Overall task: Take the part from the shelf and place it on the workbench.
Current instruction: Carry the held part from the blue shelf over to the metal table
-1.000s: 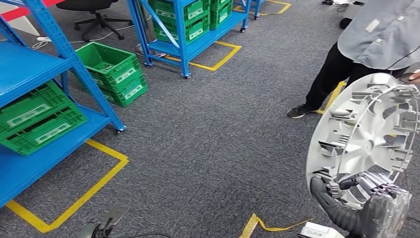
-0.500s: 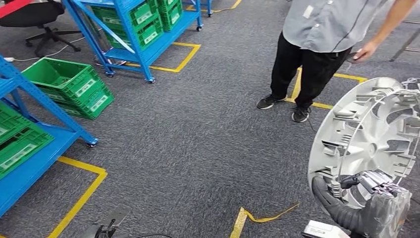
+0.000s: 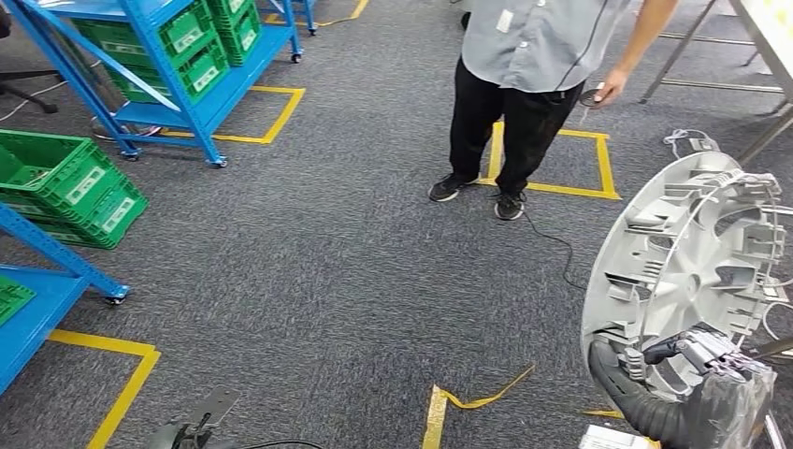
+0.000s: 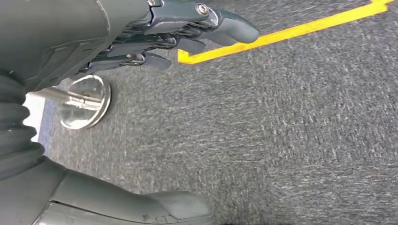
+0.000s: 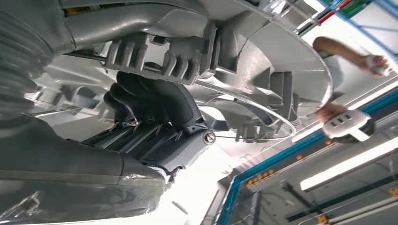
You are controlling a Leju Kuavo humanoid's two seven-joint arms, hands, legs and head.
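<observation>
The part is a large silver wheel cover (image 3: 687, 257) with ribbed clips on its inner face. It stands on edge at the right of the head view. My right hand (image 3: 699, 367) grips it at its lower rim, fingers curled through the spokes. In the right wrist view the dark fingers (image 5: 155, 101) wrap a rib of the wheel cover (image 5: 267, 61). My left hand (image 4: 180, 35) hangs over the grey carpet, fingers stretched out, thumb apart, holding nothing.
A person in a grey shirt and black trousers (image 3: 524, 84) stands ahead, holding a small device. Blue shelves with green crates (image 3: 178, 47) stand far left, and a green crate (image 3: 65, 182) sits on the floor. Metal table legs (image 3: 687, 42) show top right. Yellow tape (image 3: 556, 187) marks the carpet.
The whole view has swung to the right: shelves and crates slid left, the person came toward the middle, table legs appeared. The wheel cover stays in my right hand.
</observation>
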